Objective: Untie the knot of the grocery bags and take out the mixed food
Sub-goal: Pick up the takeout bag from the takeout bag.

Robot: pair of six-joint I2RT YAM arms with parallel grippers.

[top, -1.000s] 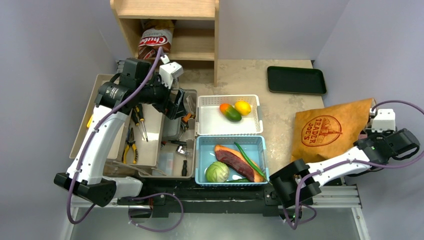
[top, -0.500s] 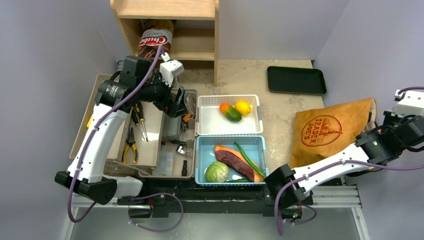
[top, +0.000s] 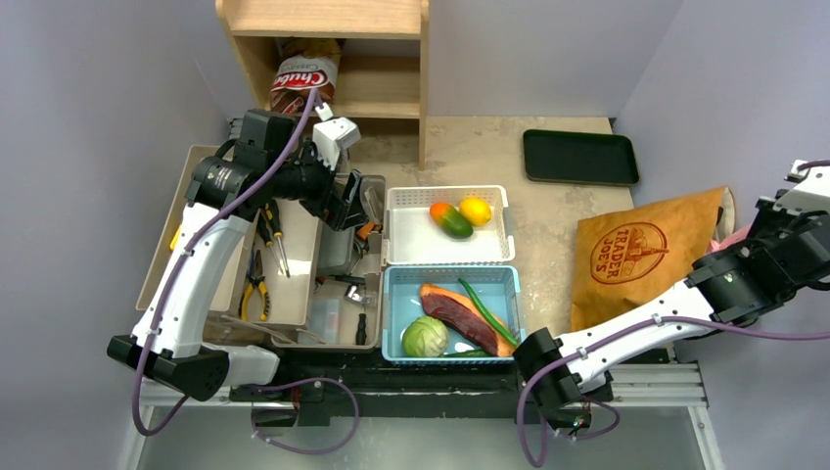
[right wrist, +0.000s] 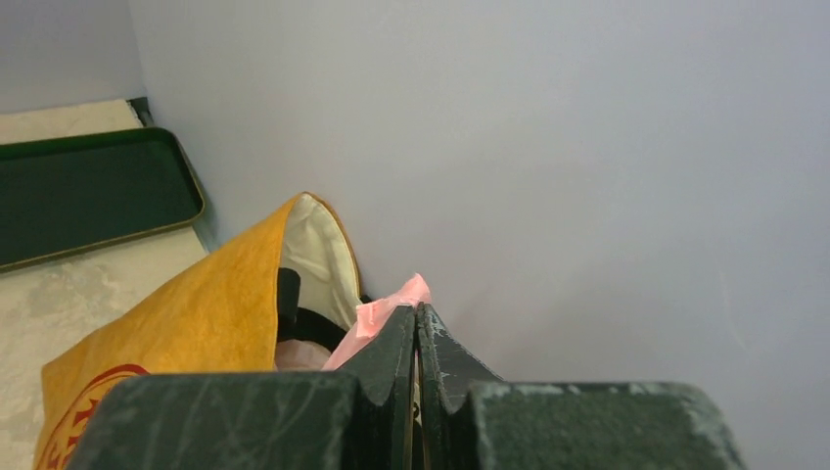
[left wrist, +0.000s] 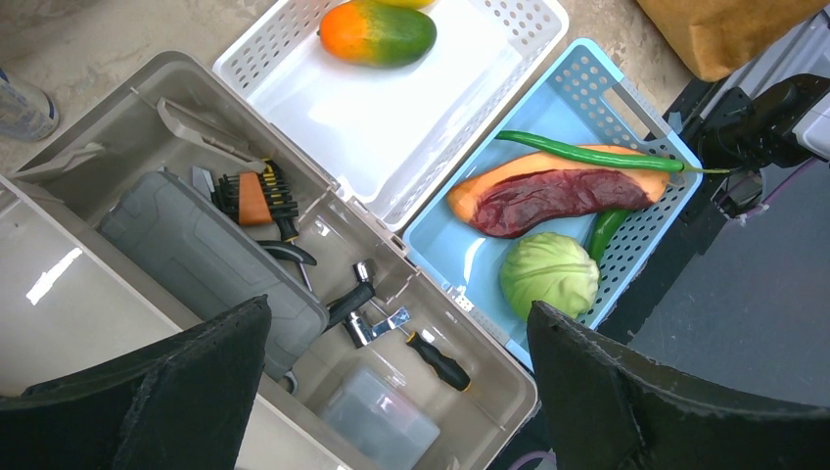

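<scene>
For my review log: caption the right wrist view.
Right gripper, jaws shut, pinches pink plastic bag poking from the brown paper bag near a green tray.

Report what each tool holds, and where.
Right tool pinches the pink plastic bag by a top fold poking from the Trader Joe's bag; left tool, open, holds nothing.

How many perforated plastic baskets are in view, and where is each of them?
2. The white basket is the farther one. The blue basket adjoins it on the near side. No others show, though the arms hide some surface.
</scene>
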